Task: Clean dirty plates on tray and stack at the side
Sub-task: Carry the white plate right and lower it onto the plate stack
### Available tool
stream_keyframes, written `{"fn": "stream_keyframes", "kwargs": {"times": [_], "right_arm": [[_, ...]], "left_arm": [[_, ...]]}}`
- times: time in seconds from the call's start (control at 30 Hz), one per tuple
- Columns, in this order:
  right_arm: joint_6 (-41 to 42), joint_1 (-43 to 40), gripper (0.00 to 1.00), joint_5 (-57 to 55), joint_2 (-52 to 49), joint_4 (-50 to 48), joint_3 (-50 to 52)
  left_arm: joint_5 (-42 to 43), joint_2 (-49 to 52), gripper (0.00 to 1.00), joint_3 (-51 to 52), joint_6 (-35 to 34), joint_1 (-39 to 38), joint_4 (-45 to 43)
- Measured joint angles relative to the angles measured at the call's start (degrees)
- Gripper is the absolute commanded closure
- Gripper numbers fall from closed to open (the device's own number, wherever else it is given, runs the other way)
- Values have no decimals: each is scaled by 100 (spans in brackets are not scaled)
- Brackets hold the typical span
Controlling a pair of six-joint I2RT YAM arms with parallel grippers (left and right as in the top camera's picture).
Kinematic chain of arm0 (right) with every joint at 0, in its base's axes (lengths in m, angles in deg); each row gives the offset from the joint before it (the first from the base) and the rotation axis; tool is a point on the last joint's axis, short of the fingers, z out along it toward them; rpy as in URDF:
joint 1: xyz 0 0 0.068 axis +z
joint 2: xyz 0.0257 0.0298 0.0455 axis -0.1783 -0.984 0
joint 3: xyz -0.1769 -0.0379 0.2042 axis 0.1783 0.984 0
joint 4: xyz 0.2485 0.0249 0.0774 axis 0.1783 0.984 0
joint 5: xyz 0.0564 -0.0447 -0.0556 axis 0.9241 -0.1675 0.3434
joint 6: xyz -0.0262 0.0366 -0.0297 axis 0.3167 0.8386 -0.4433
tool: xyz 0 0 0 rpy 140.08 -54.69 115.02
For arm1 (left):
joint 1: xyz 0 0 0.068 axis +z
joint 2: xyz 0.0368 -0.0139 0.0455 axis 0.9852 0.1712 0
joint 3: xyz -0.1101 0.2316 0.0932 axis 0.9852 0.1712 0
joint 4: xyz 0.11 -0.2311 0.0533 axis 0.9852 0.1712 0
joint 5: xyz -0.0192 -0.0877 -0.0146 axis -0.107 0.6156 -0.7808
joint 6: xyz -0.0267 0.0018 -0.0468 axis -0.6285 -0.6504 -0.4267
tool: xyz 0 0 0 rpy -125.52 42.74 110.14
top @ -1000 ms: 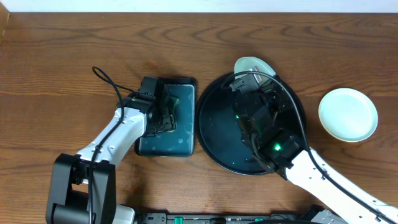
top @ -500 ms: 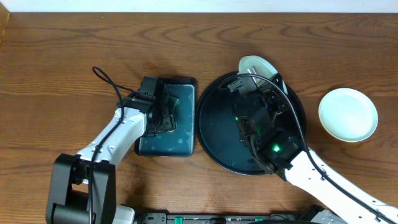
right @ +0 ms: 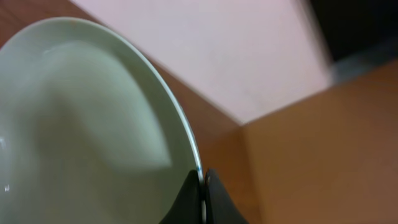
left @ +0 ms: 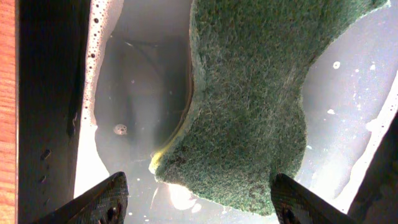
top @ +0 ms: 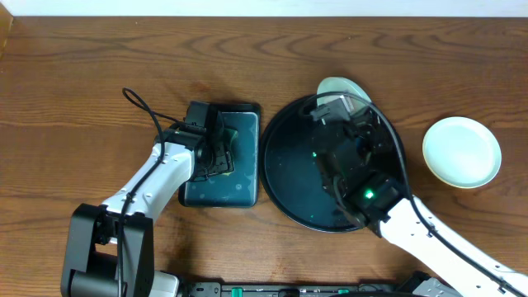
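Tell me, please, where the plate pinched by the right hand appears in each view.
Overhead: the plate shows at top centre-right, poking out past the far rim of the black tray.
Left wrist: not in it; this view shows only the sponge.
Right wrist: it fills the left half of the picture.
Shared landmark: the right hand, shut on the plate's rim, at bottom centre in its own view.

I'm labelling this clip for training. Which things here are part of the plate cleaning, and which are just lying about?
Part of the job:
held plate, pinched by the right gripper
side plate
black tray
sponge, under the open left gripper
teal tray

Just there:
table
wall
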Motion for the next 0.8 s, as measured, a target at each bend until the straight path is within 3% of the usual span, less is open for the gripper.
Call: {"fn": "stream_keyframes", "kwargs": {"times": [0.27, 0.47, 0.8], "right_arm": [[2865, -1169, 99, 1517, -157, 1213, 11], [4605, -2393, 99, 2712, -409, 1429, 11], [5440, -4478, 99, 4649, -466, 1464, 11]], "left_arm": [[7, 2, 25, 0, 0, 0, -7], [4, 2, 25, 2, 0, 0, -4], [2, 2, 25, 0, 0, 0, -4]]}}
